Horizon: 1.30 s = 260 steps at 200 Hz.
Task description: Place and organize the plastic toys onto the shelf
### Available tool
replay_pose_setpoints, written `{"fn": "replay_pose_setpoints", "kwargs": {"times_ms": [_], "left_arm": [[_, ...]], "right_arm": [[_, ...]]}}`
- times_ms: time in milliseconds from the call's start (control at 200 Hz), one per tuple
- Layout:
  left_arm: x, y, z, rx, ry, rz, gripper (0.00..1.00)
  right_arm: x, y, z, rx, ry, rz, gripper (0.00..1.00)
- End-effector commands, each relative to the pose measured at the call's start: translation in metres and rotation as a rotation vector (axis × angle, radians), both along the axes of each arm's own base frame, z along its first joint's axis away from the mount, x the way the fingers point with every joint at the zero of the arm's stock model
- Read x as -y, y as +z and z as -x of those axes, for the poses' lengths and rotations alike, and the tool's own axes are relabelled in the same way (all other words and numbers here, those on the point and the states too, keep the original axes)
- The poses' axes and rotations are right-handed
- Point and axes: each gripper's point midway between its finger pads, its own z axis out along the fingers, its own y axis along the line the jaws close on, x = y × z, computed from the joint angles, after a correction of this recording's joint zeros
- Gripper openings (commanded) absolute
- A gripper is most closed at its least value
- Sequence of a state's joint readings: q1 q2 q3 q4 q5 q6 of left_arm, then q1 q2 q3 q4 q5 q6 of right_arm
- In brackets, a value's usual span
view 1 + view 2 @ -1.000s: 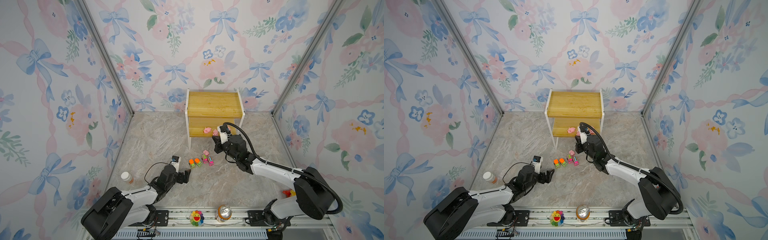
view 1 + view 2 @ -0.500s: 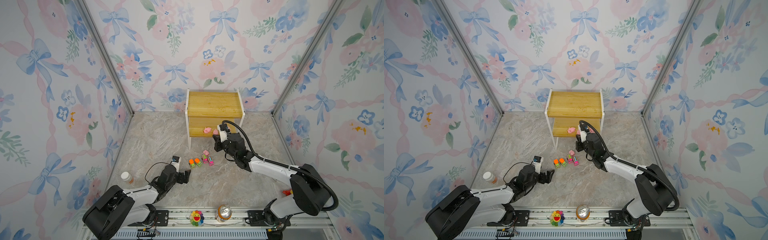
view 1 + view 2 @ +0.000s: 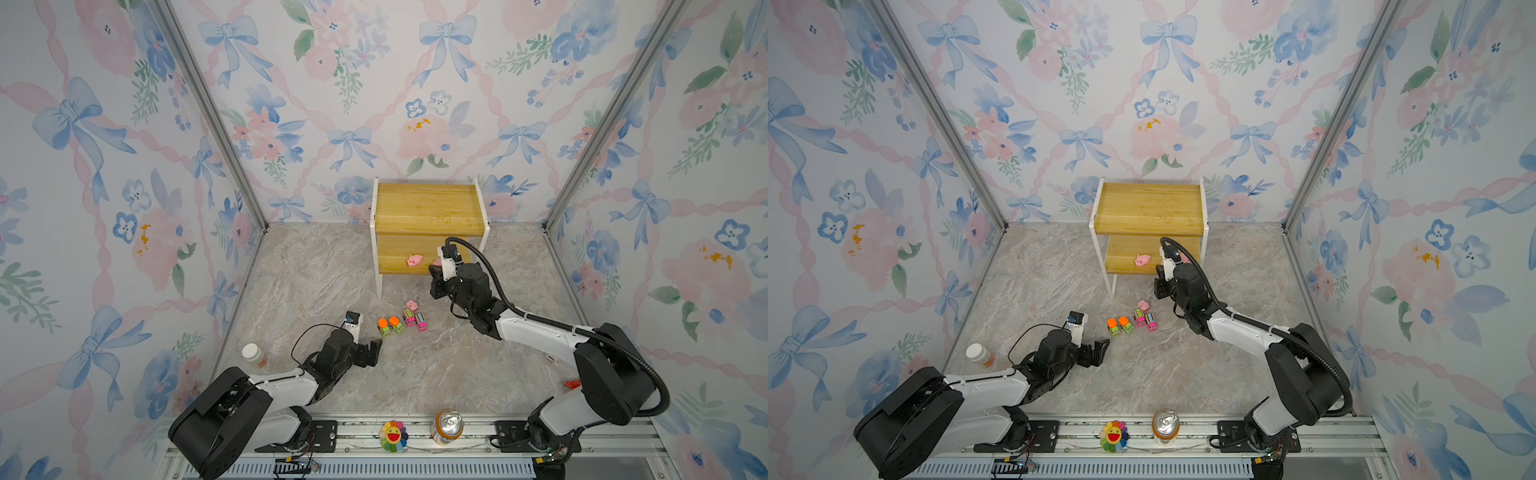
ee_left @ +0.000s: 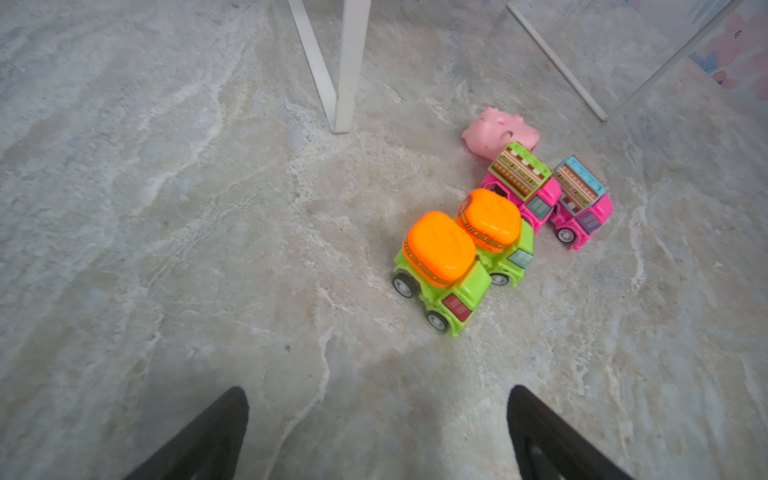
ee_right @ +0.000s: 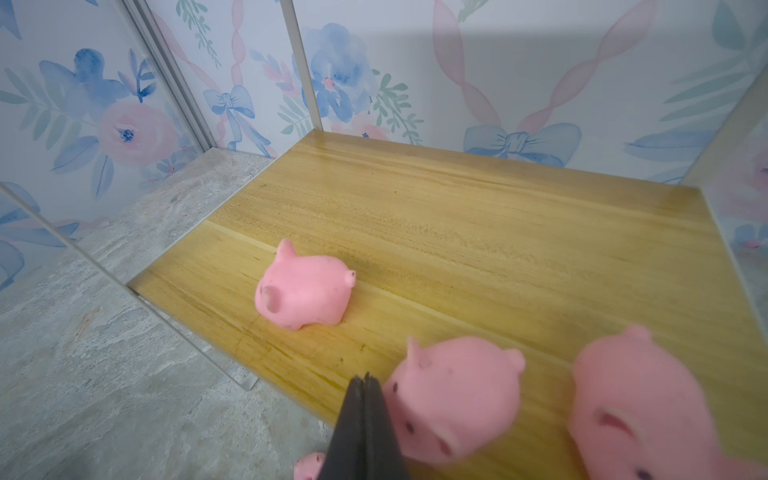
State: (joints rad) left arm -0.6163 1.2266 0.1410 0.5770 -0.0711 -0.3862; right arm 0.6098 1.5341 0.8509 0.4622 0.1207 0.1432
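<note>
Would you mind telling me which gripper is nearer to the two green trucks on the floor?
Left. The left gripper sits open just short of the green trucks; the right gripper is shut at the shelf, farther off.

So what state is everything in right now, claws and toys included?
left gripper: open, empty.
right gripper: shut, holding nothing, beside a pig.
three pigs: on the shelf, lower board.
green trucks: on wheels, touching, on the floor.
pink trucks: on wheels, side by side.
fourth pig: on the floor by the pink trucks.
can: upright.
jar: upright, cap on.
</note>
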Motion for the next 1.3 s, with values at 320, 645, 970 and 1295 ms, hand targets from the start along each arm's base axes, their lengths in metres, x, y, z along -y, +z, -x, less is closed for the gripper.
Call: {"fn": "replay_pose_setpoints", "kwargs": {"times_ms": [320,645,970,1295], "left_arm": [[0.006,0.006,-0.006,0.022,-0.014,-0.009,0.98],[0.008,0.008,-0.007,0.026,-0.018,-0.005,0.98],[0.008,0.012,-0.008,0.040,-0.023,-0.005,0.98],[0.010,0.014,-0.006,0.044,-0.035,0.003,0.98]], "right_arm": [[0.013,0.013,-0.002,0.025,-0.024,0.036,0.00],[0.022,0.031,0.033,0.026,0.060,0.077,0.02],[0.072,0.059,0.073,0.053,-0.042,0.126,0.04],[0.068,0.000,0.090,-0.134,-0.042,0.083,0.39]]}}
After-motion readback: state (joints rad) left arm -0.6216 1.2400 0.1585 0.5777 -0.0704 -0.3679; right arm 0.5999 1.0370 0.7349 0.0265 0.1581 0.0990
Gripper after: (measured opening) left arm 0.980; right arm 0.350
